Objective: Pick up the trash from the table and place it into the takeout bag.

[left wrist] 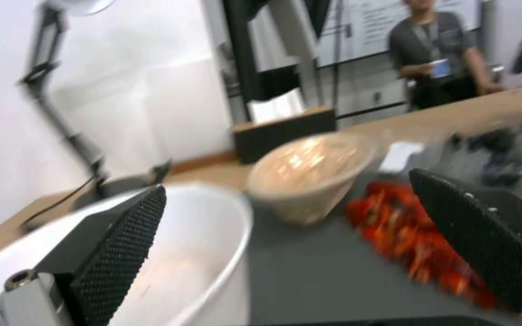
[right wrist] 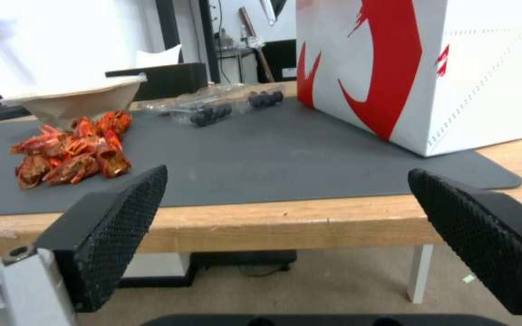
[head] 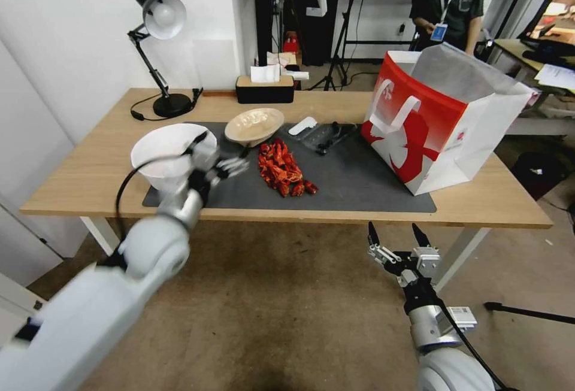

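Beside open left claw (head: 230,166), apparently white bowl (head: 168,154)

Left hand (head: 230,166) motion-blurred; takeout bag (right wrist: 454,68) top fully inside the frame.

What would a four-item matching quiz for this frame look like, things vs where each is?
Things:
1. red shells
2. takeout bag
3. left hand
4. right hand

Places:
a. open, below the table's front edge
b. standing at the mat's right end
c. heaped mid-mat
d. open, over the mat between the white bowl and the shells

Pairs: 1-c, 2-b, 3-d, 4-a
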